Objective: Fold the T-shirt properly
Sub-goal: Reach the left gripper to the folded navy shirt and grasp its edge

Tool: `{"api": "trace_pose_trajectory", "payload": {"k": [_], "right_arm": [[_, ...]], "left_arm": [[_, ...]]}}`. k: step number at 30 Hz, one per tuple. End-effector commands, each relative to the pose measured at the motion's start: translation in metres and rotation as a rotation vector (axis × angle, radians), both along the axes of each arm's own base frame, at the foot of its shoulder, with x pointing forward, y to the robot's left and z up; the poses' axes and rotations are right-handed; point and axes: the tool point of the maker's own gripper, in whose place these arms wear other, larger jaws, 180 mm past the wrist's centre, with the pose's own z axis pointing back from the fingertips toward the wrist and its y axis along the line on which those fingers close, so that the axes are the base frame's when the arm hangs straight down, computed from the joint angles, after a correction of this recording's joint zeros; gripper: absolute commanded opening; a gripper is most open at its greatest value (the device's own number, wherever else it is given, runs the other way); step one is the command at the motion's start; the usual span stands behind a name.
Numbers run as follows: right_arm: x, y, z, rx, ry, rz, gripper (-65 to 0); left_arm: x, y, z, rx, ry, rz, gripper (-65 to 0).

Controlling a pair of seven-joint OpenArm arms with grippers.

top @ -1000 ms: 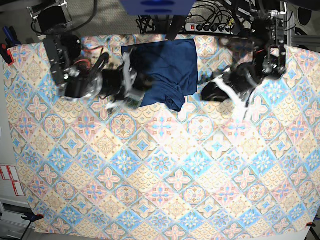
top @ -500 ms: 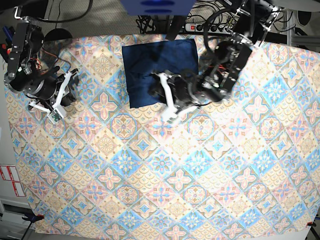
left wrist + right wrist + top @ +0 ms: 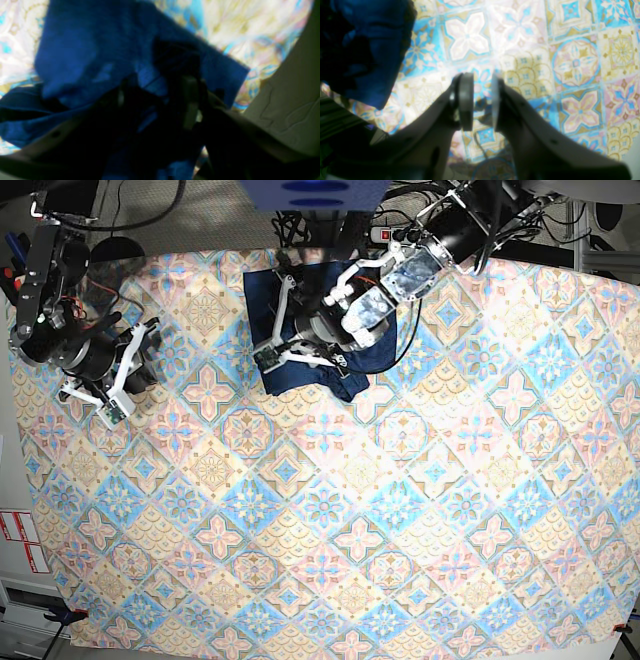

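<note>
The dark navy T-shirt point(image 3: 300, 378) lies folded into a rough rectangle at the top middle of the table, with its lower right corner bunched. My left gripper point(image 3: 285, 330) is down on the shirt's left part. In the left wrist view the left gripper point(image 3: 155, 100) has its fingers apart with a ridge of navy fabric point(image 3: 87, 50) between them. It is too dark to tell whether they grip. My right gripper point(image 3: 128, 370) hovers over the table's left side, away from the shirt. Its pads point(image 3: 466, 100) stand a narrow gap apart with nothing between them. The shirt point(image 3: 375, 37) shows at that view's upper left.
The pastel tile-print cloth point(image 3: 330, 510) covers the whole table. A power strip point(image 3: 420, 232) and cables lie beyond the far edge. A blue object point(image 3: 310, 192) sits at the top middle. Red and white labels point(image 3: 20, 540) are off the table's left edge.
My left arm has swung from the right of the shirt across onto it. My right arm pulled back from the shirt to the left side, then stayed there.
</note>
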Motion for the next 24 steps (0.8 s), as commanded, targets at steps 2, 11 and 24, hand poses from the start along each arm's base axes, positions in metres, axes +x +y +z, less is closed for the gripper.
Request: {"api": "trace_pose_trajectory", "payload": {"k": [2, 11, 24], "right_arm": [[0.007, -0.001, 0.010, 0.002, -0.039, 0.009, -52.7], [0.004, -0.004, 0.002, 0.009, -0.012, -0.003, -52.6], [0.003, -0.009, -0.008, 0.018, 0.018, -0.022, -52.6]], "left_arm": [[0.007, -0.011, 0.010, -0.015, -0.062, -0.028, -40.6], [0.009, -0.004, 0.034, -0.058, -0.152, -0.029, -61.9], [-0.015, 0.033, 0.057, -0.117, -0.197, 0.002, -62.4]]}}
